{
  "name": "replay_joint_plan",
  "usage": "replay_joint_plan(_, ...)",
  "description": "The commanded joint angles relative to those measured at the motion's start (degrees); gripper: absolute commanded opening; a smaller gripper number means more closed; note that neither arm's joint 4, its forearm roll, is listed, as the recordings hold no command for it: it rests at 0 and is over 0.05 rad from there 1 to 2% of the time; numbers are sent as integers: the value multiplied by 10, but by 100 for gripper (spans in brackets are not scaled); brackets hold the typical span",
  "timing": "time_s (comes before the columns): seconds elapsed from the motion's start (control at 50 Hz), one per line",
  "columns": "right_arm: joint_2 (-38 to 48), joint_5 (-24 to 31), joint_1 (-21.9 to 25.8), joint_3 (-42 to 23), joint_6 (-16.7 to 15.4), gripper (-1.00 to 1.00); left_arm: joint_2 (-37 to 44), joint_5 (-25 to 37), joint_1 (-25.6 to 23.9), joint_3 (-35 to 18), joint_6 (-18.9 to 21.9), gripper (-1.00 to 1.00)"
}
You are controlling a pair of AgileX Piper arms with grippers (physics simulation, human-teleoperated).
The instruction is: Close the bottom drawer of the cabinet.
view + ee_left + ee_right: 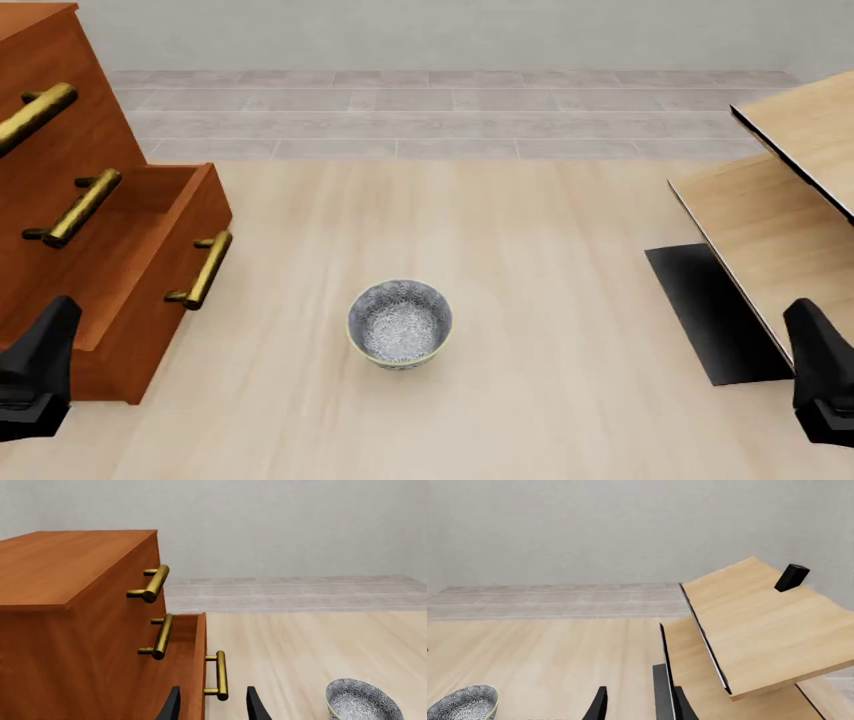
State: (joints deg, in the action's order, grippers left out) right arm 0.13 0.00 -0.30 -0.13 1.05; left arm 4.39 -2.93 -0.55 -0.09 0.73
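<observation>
three drawers (134, 270), three handles (200, 270), one bowl (399, 324)

In the front view the cabinet (80, 200) is cut off by the left edge, the pale furniture (787, 210) by the right, and each end effector is cropped at the side.

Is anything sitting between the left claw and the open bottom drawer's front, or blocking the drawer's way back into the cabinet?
Nothing visible does. The left claw faces the bottom drawer with only open air between. The bowl stands off to the side, clear of the drawer's way into the cabinet.
</observation>
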Motion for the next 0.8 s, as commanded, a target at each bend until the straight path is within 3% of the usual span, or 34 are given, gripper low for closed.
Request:
replay_joint_plan(0.02,3,1,7,-3,-12,100,-40,29,4,-3,-5,100)
replay_joint_plan(0.42,3,-2,20,-1,-21,100,-20,21,-1,-4,-21,100)
replay_joint_plan(0.52,1,2,23,-4,-24,100,55,-10,-36,-3,-31,100)
replay_joint_plan(0.8,0,0,28,-1,-28,100,108,-45,-67,-2,-20,100)
